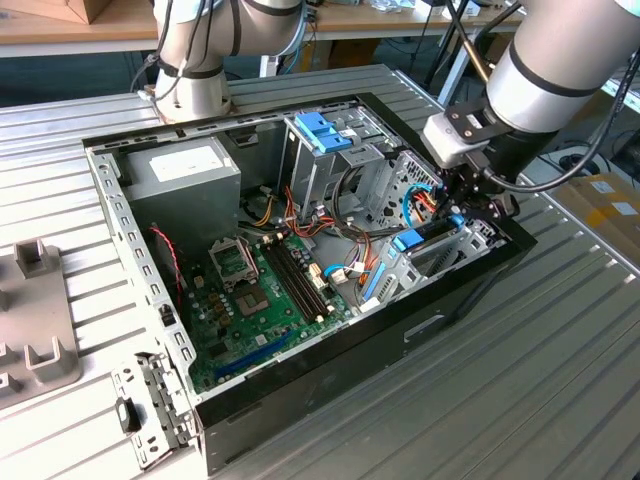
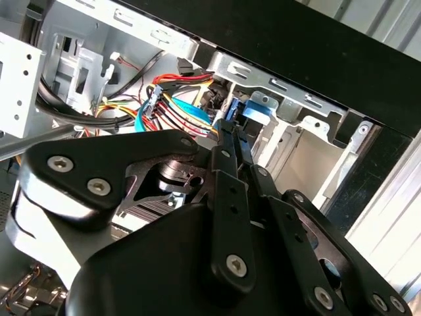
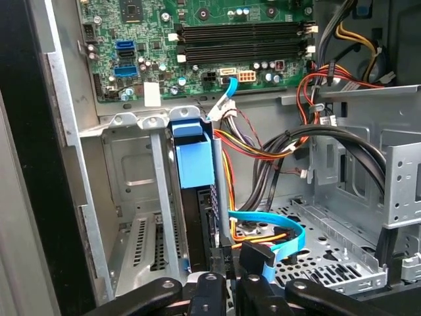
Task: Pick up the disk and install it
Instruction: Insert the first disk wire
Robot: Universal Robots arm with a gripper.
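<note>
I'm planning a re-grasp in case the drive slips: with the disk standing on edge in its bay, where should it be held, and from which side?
Probably by the exposed end of the disk, on its blue carrier, coming from the open side of the case. It stands on edge in a narrow metal bay, so its flat faces are walled in. The gripper is already at that end.

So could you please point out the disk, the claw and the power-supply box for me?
disk (image 3: 195, 161): first wrist view, blue carrier face.
claw (image 1: 478, 200): exterior view, between its fingertips.
power-supply box (image 1: 185, 163): exterior view, white label on top.
</note>
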